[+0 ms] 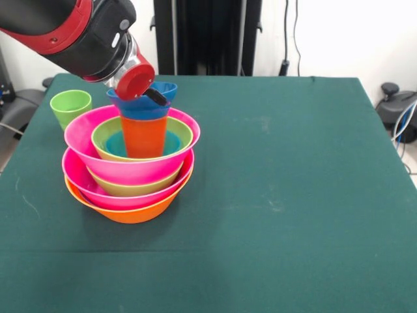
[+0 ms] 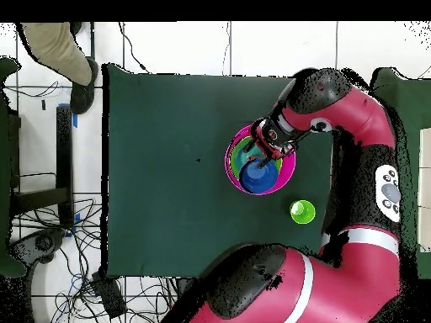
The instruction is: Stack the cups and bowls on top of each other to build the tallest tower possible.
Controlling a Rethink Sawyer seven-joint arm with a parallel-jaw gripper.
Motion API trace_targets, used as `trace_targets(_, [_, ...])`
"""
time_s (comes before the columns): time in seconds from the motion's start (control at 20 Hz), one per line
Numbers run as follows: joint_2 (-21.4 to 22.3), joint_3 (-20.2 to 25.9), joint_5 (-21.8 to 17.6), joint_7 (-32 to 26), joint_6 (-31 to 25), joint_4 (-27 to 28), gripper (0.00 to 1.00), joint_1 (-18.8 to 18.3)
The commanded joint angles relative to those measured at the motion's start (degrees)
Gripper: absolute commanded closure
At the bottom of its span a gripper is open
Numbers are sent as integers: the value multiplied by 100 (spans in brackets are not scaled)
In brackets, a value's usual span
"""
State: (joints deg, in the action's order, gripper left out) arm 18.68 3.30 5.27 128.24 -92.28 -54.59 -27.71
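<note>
Bowls (image 1: 130, 166) sit nested near the table's (image 1: 293, 195) left side: glossy orange lowest, then pink and green. An orange-red cup (image 1: 144, 135) stands inside, blue bowl (image 1: 144, 104) on top. Gripper (image 1: 155, 96) dips into it; can't tell its grip. Green cup (image 1: 70, 106) sits behind.

The table (image 1: 293, 195) has a plain dark green cloth. In the tower (image 1: 130, 163), the lowest bowl (image 1: 130, 214) is orange, then pink (image 1: 104, 195), yellow-green (image 1: 133, 189), pink (image 1: 85, 140), yellow-green (image 1: 104, 140) and teal (image 1: 114, 145). The upright cup (image 1: 144, 135) is orange-red, with a dark blue bowl (image 1: 140, 107) on top. The other cup (image 1: 70, 106) is light green. The arm (image 1: 71, 32) is red and black.
</note>
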Motion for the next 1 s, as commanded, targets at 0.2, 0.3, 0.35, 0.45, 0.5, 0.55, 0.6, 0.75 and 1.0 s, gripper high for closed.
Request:
trace_targets(0.2, [352,223,-223,-286,395,-575,0,77])
trace_targets(0.3, [414,222,-206,-292,404,-666,0,76])
trace_targets(0.35, [442,220,-202,-291,410,-707,0,80])
trace_targets(0.45, [489,218,-198,-285,418,-772,0,84])
trace_targets(0.5, [527,214,-197,-280,420,-811,0,91])
trace_targets(0.55, [544,215,-205,-279,407,-818,0,91])
trace_targets(0.6, [583,207,-220,-279,325,-804,0,98])
trace_targets(0.75, [828,141,-265,-234,-37,-790,0,130])
trace_targets(1.0, [1443,-65,-494,-339,-187,-876,0,245])
